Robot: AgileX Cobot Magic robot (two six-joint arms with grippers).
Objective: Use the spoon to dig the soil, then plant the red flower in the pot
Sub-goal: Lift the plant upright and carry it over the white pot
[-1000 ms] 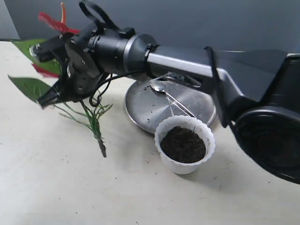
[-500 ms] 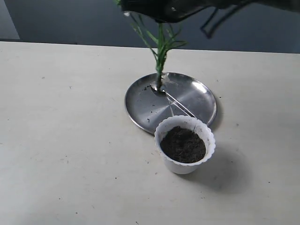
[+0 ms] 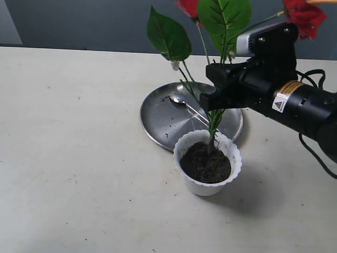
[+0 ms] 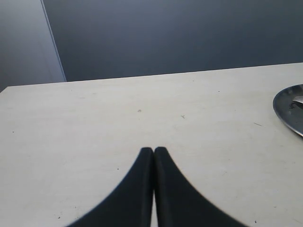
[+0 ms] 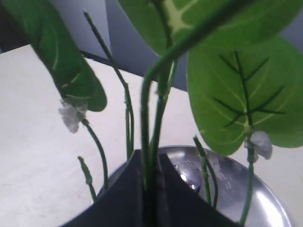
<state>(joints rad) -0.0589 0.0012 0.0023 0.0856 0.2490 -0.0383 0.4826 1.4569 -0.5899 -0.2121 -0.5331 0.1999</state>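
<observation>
The white scalloped pot stands in front of the steel plate, filled with dark soil. The red flower stands upright with its stem base just over the soil; red blooms show at the top edge, green leaves below. My right gripper is shut on the flower's stems just above the pot. The silver spoon lies on the plate. My left gripper is shut on nothing, low over bare table, away from the pot.
The steel plate's rim shows at the edge of the left wrist view. The right arm reaches in from the right above the plate. A dark wall runs behind the pale table.
The right arm swung the flower from the far left, over the plate, to the pot; the stem base now hangs just over the soil. Spoon and pot have not moved.
</observation>
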